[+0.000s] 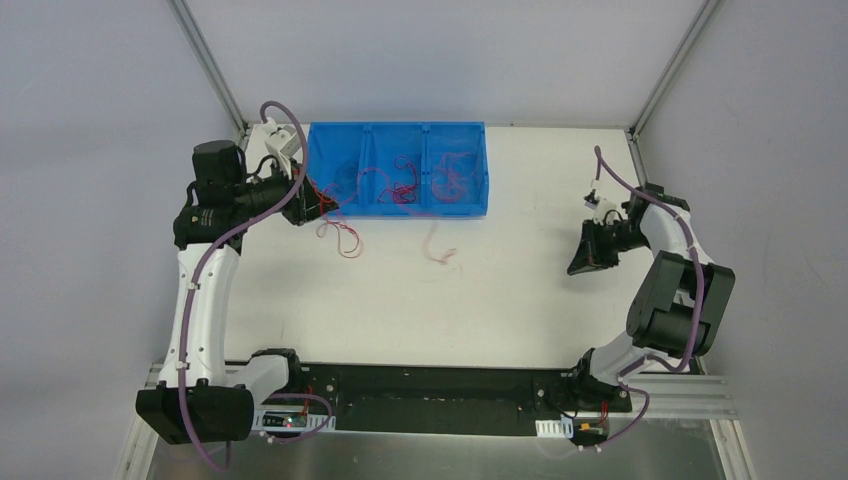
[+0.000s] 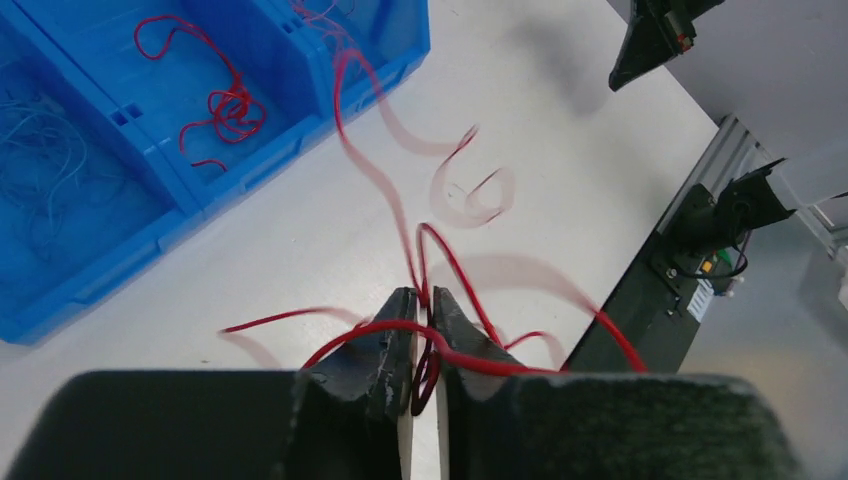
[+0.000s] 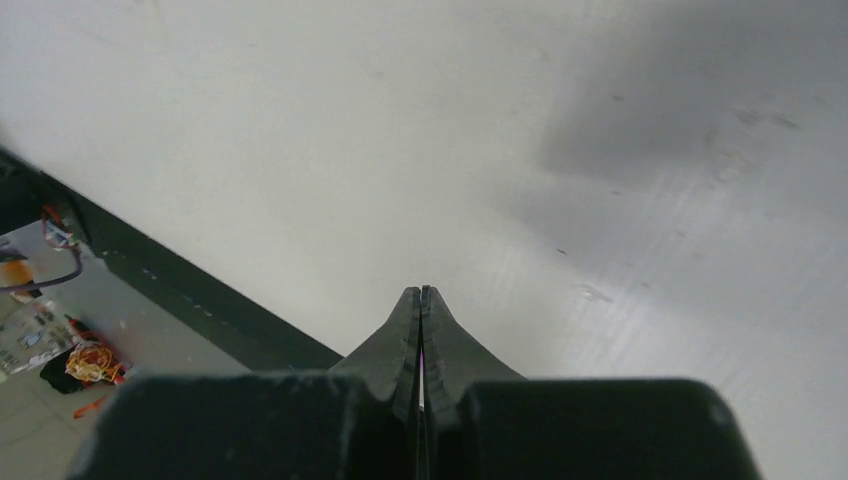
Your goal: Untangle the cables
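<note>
Beside the blue bin (image 2: 290,145), left gripper (image 2: 425,300) pinches a bunch of red cables (image 2: 385,325), strands trailing over table (image 2: 560,130) and bin wall. Right gripper (image 3: 421,293) closed, empty. Risk: pulling several together may tighten the knot.

Both arms use the same build: white link shells and black joint housings. Left arm (image 1: 200,290) has a long white link and a black cylindrical motor can (image 1: 218,160) up top. Right arm (image 1: 672,295) is mostly chunky black blocks. A purple cable (image 1: 186,335) runs along each arm in loose loops. Left gripper (image 2: 423,298) and right gripper (image 3: 421,292) are matte black, with wedge fingers tapering to thin tips and a rough-textured body behind. A black mounting bar (image 1: 430,395) joins the bases.
</note>
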You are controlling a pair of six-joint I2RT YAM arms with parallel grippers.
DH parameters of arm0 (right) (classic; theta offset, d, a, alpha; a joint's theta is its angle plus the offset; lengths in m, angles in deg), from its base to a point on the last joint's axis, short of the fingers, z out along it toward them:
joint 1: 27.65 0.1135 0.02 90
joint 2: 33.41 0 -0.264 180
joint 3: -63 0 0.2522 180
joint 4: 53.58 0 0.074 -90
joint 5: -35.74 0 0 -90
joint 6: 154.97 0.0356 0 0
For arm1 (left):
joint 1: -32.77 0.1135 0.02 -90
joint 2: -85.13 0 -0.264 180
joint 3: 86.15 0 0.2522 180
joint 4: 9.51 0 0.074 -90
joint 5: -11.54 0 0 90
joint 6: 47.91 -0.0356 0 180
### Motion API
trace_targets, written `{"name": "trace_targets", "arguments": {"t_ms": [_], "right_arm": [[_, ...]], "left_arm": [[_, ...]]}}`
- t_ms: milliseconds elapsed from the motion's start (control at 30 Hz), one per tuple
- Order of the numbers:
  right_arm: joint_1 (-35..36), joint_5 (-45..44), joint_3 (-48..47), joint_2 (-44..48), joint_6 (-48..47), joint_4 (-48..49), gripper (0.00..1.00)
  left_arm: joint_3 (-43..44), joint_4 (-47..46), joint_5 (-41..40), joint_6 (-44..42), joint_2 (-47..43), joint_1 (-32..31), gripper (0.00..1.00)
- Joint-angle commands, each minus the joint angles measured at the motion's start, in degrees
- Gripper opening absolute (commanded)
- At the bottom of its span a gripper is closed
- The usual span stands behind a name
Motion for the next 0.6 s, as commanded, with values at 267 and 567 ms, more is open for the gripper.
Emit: {"name": "trace_targets", "arguments": {"t_ms": [267,567], "right_arm": [[-3.7,5.4,-2.9,1.9,-10.5,-9.8,0.08],[5.5,12.8,-6.3,6.7,-5.4,-11.2,0.58]], "left_arm": [[0.5,5.6,6.8,-2.0,-0.8,-3.3,0.00],[1.5,17.6,-9.2,-12.5,-0.4,-11.1,0.63]]}}
